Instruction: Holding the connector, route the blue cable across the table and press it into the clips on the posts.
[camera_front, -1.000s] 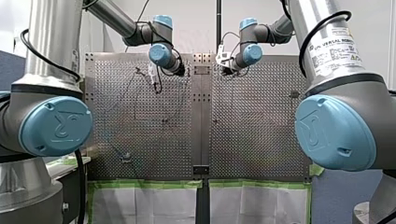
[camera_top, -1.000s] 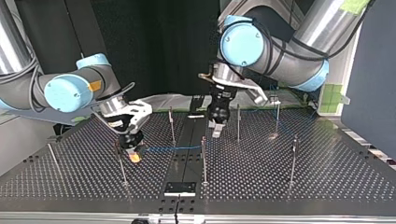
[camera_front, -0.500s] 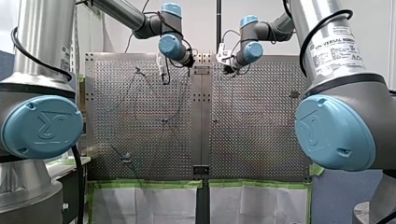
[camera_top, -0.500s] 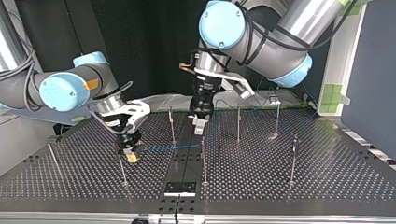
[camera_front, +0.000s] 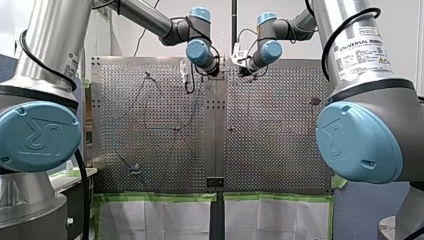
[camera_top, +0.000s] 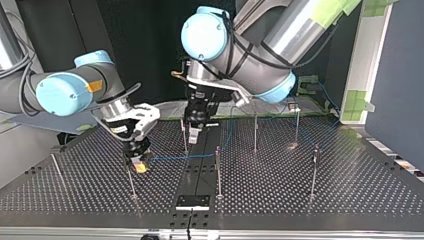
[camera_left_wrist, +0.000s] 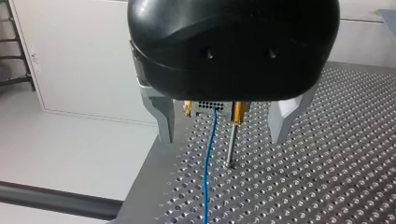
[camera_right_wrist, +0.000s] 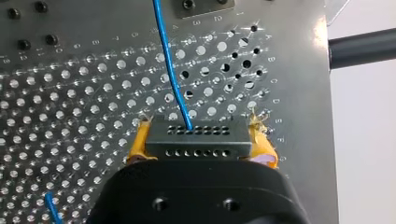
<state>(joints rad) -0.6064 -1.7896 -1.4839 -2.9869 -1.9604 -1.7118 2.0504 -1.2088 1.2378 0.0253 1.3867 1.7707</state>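
Halfway through routing, by the look. Nearest in top view, grips the connector (camera_right_wrist: 198, 140) firmly in right gripper (camera_top: 140, 165). Farther back, still short of blue cable (camera_left_wrist: 208, 163) and post (camera_left_wrist: 230, 144) with left gripper (camera_left_wrist: 223, 137) spread, unclenched. Next, likely calls for pressing cable home on that post.
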